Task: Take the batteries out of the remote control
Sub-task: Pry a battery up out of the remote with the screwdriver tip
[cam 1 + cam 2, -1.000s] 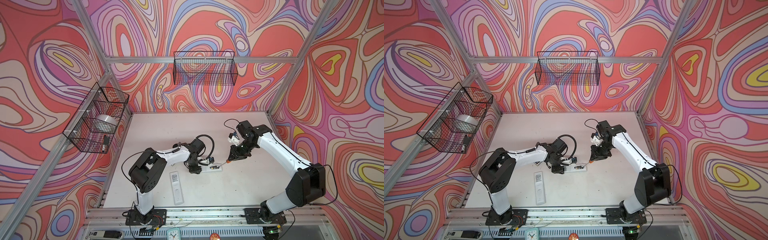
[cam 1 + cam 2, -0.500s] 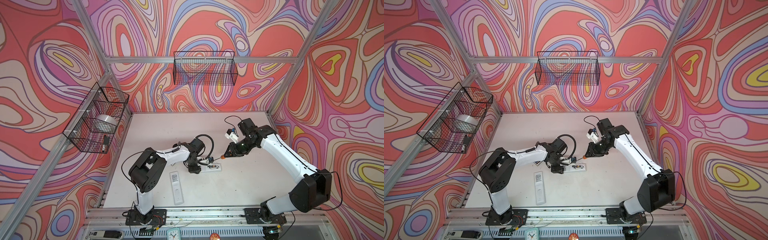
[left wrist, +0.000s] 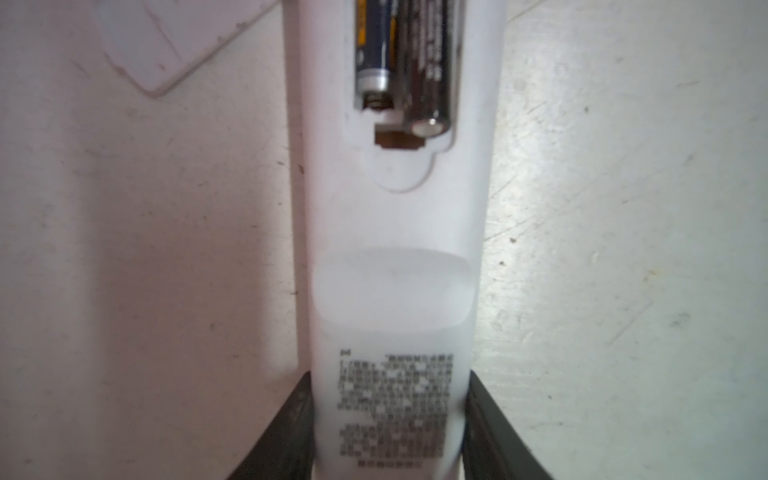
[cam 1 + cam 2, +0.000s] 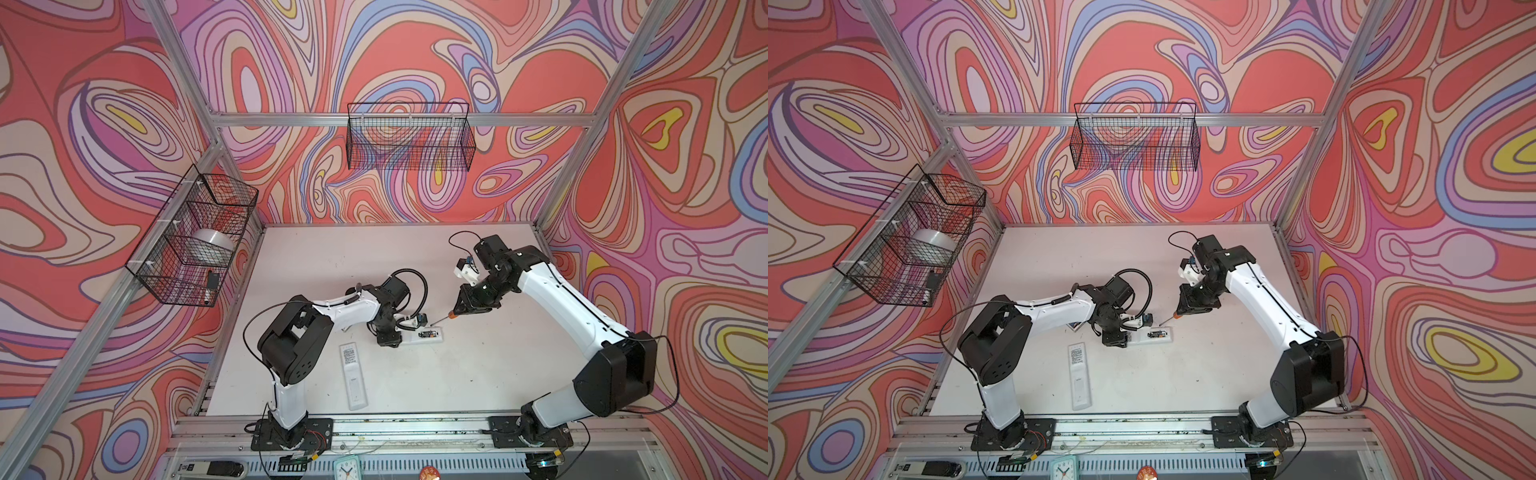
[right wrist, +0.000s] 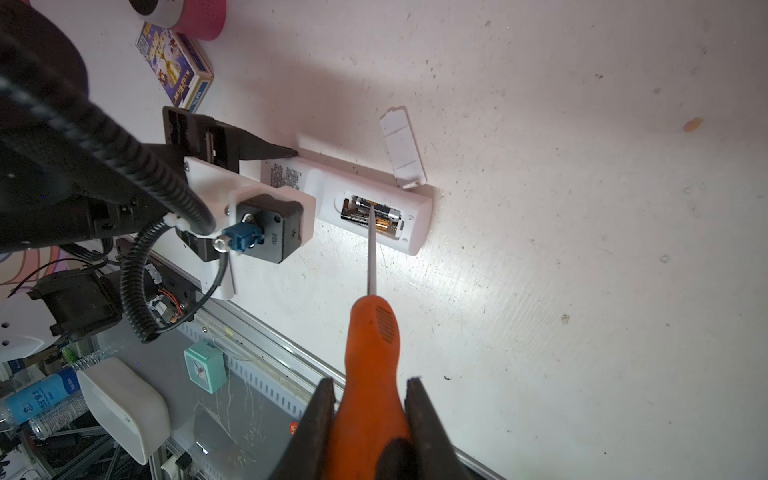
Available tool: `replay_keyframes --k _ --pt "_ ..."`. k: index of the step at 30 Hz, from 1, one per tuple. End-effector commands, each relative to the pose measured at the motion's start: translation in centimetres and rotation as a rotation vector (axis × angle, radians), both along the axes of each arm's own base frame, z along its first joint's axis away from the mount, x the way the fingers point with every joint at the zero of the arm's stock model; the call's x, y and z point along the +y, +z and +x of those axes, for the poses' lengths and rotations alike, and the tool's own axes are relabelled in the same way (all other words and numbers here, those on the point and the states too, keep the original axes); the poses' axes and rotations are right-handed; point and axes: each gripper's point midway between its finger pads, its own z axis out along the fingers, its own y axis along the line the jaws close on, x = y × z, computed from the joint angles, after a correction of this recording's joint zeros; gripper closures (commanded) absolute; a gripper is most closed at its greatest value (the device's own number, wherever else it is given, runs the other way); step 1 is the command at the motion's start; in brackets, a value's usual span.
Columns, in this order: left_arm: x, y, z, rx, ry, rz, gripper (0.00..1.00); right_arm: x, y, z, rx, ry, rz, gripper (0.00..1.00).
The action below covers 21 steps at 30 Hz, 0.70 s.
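— Well, about the left claw [image 3: 390,376]: gripping anything?

— Yes, clamps the white remote [image 3: 395,249] at its label end, with one dark finger [image 3: 291,419] pressed against each long side. Lies flat on the table [image 3: 623,249], back facing up.

— And the batteries [image 3: 432,75]?

— Sitting side by side in the open compartment, further along the remote from that claw's fingertips, near the end away from it. Loose cover [image 5: 402,149] flat on the table, just beside the remote and off to one side of the claw.

— Right claw [image 5: 372,382]?

— Closed on the orange handle of a screwdriver [image 5: 372,340], which points out ahead of the fingers. Thin shaft slanting down toward the left claw, tip reaching in over the batteries. Touching them or not, hard to tell.

— Anything else close by?

— In both top views, a second remote [image 4: 353,376] lying alone, apart from the left claw on the side toward the arm bases. Held by neither claw.
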Motion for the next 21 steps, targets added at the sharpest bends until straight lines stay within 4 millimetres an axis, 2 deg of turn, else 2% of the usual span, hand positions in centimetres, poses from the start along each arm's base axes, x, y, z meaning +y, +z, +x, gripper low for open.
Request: replay_keyframes --k 1,11,21 --pt "1.3 -2.1 -1.3 0.077 -0.003 0.061 0.67 -0.3 -0.7 -0.8 0.05 0.001 -0.017 1.0" --pt "1.3 -2.1 -1.4 0.076 -0.003 0.061 0.67 -1.1 -2.7 -1.8 0.093 -0.001 -0.064 1.0" --pt "1.3 -2.0 -1.4 0.079 -0.003 0.061 0.67 -0.6 -3.7 -1.1 0.106 -0.016 -0.048 1.0"
